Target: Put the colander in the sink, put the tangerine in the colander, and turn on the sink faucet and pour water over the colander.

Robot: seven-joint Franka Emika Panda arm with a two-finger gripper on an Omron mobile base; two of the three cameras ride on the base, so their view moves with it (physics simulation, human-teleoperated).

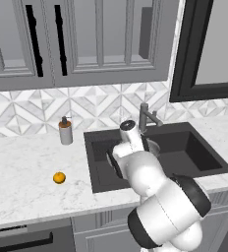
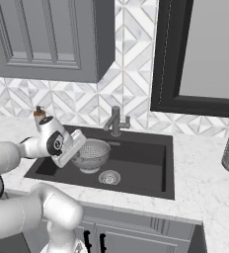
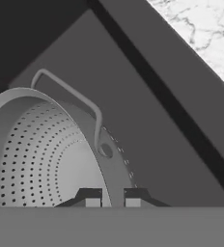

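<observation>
The colander (image 2: 91, 154) sits in the sink (image 2: 141, 163), on the basin floor towards its left end, just beside the round drain (image 2: 109, 177) and below the faucet (image 2: 116, 120), which stands at the back rim; no water shows at the spout. The arm reaches down into the basin, and the fingers (image 3: 93, 198) straddle the colander's rim right next to one of its thin side handles (image 3: 75, 96), one tip inside the bowl and one outside; they look open around the rim, a thin edge that gives a narrow pinch a firm hold on so wide a bowl. Whether the bowl already rests with its full weight on the floor cannot be told. The tangerine (image 1: 59, 177) lies well apart on the marble worktop (image 1: 22, 167), left of the sink and nearer the front than the soap bottle (image 1: 65, 131). By the look of it, the first step is about finished; drawing back and fetching the fruit would follow
</observation>
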